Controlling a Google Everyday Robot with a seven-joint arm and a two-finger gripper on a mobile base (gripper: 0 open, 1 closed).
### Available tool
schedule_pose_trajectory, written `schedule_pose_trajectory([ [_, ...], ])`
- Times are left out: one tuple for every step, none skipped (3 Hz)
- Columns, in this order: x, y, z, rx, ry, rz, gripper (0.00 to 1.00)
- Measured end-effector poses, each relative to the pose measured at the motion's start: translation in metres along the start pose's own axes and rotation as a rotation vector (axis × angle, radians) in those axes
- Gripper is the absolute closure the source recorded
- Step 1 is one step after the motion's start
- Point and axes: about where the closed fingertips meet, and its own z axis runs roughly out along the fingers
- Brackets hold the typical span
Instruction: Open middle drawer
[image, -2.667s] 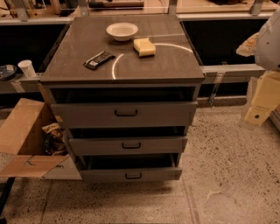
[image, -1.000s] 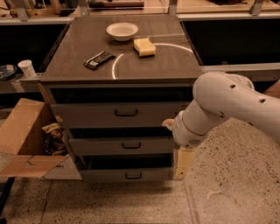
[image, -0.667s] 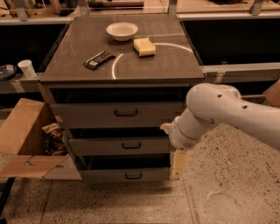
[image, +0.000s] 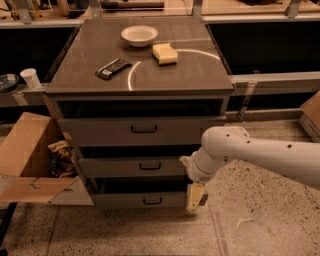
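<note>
Swung in from the frame's right edge, the arm (image: 260, 152) now hangs its tool (image: 196, 196) low at centre-right, before the right end of the lowest drawer (image: 125, 201). Whether the tool is open or closed, I cannot tell. The middle drawer (image: 115, 167) sits at centre frame. Its handle (image: 150, 165), a bar running left to right, lies up and left of the tool.

Warm, dim light from above; arc of glare on cabinet top (image: 190, 75); gripper (image: 196, 197) pale at right end of lowest drawer (image: 125, 201).
</note>
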Motion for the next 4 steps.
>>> schedule_pose_trajectory([
  [0.015, -0.023, 0.051, -0.004, -0.019, 0.008, 0.0],
  [0.015, -0.023, 0.051, -0.004, -0.019, 0.008, 0.0],
  [0.023, -0.038, 0.06, 0.047, -0.019, -0.009, 0.0],
  [0.041, -0.073, 0.086, 0.135, 0.012, -0.056, 0.0],
])
